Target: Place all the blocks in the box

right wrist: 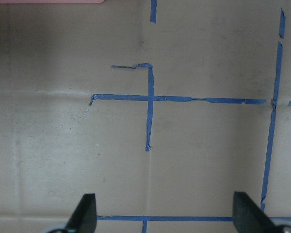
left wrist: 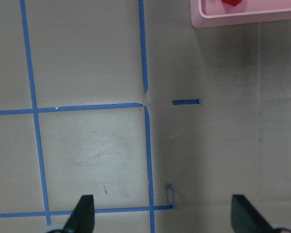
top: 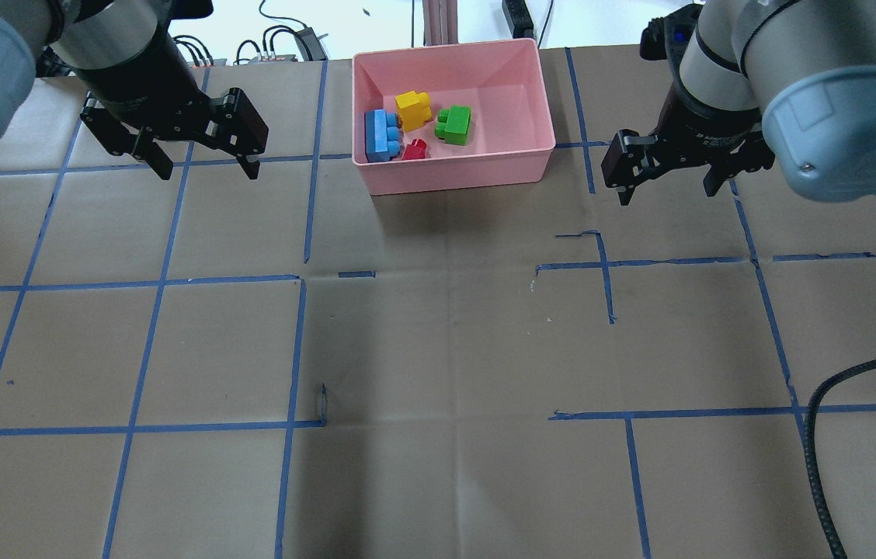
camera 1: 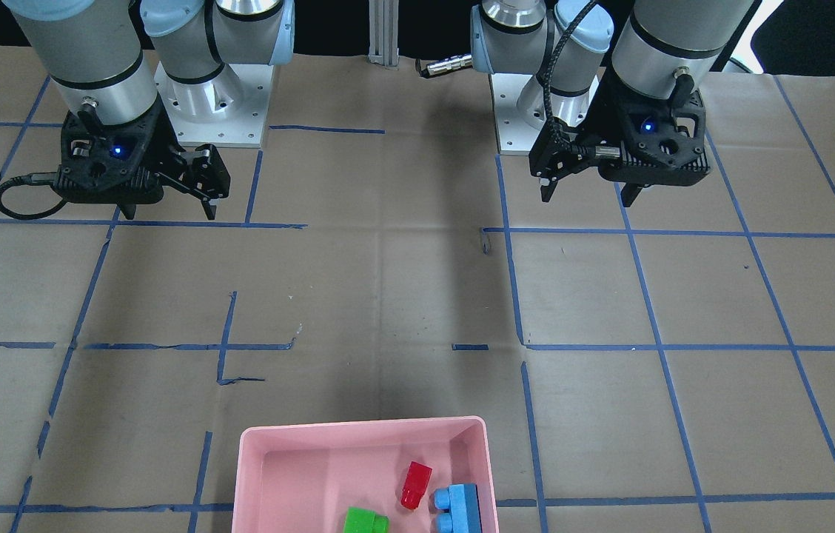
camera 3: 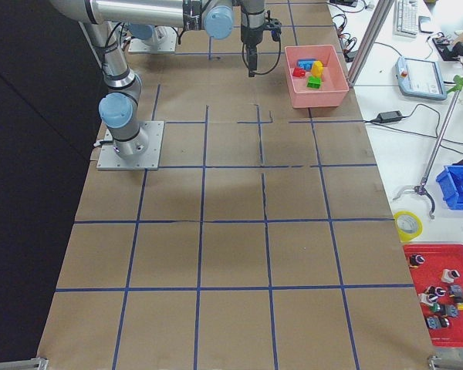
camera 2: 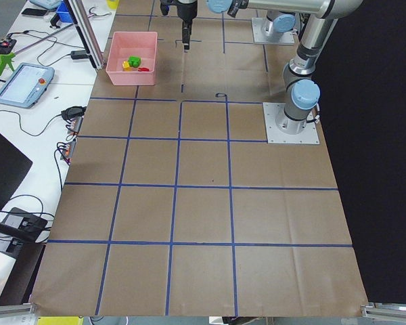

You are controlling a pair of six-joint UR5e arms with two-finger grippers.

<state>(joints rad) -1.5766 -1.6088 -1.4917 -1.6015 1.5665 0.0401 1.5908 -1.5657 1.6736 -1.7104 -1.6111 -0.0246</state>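
Overhead exterior is showing you all four blocks (top: 413, 110) sitting in the box (top: 453, 172), so nothing's looking left to do; left claw (top: 207, 171) and right claw (top: 667, 194) are both hanging wide open, empty.

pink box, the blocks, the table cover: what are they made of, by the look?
Box: likely moulded plastic, smooth with a slight sheen; thin even walls, rounded corners.
Blue block, yellow block, green block, red block: probably hard plastic; uniform bright colour, moulded studs.
Table cover: brown paper or thin cardboard, matte; creases and fold lines show.
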